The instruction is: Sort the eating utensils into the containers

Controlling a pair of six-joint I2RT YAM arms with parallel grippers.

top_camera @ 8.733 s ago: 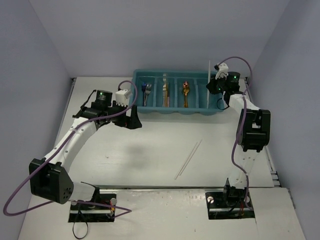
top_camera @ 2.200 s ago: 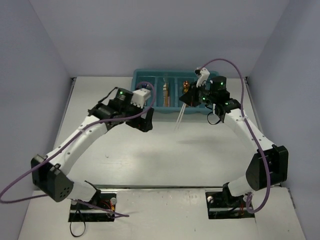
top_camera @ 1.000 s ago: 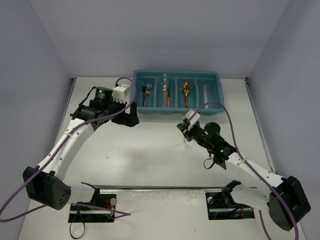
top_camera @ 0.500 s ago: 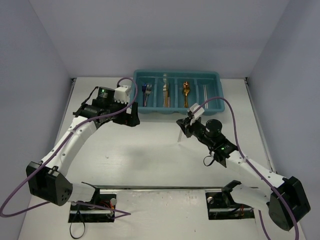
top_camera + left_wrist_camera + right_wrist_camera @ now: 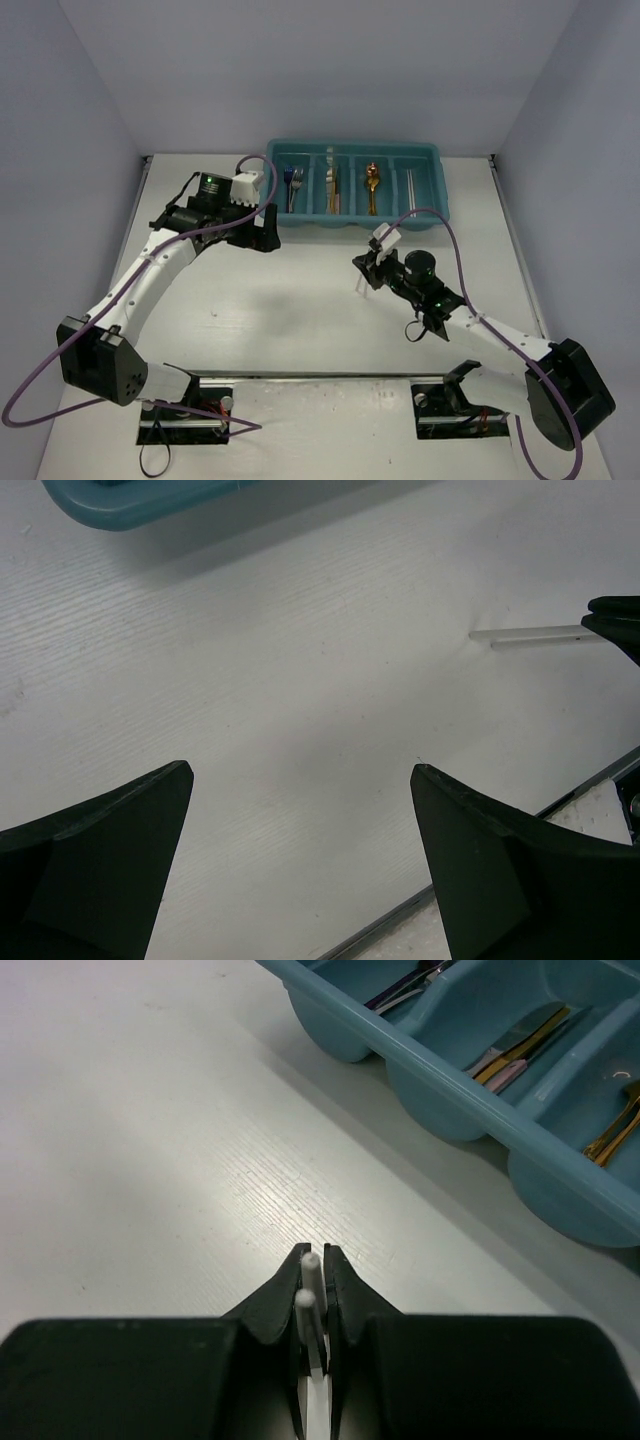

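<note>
The teal cutlery tray (image 5: 430, 220) stands at the back centre. Its compartments hold, from left to right, a blue piece and a silver fork, knives, a gold spoon (image 5: 371, 180) and pale sticks (image 5: 410, 184). My right gripper (image 5: 364, 268) is low over the table in front of the tray. It is shut on two pale chopsticks (image 5: 311, 1265), whose ends poke out between its fingers (image 5: 340, 1285). Two stick ends also show in the left wrist view (image 5: 530, 635). My left gripper (image 5: 264, 234) is open and empty by the tray's front left corner (image 5: 130, 498).
The tray's front wall (image 5: 470, 1095) lies just ahead and to the right of my right gripper. The walls of a white booth enclose the table on three sides. A metal rail (image 5: 330, 378) runs along the near edge by the arm bases.
My right gripper, still shut on the chopsticks, has moved well nearer in front of the tray. The left arm has hardly moved.
</note>
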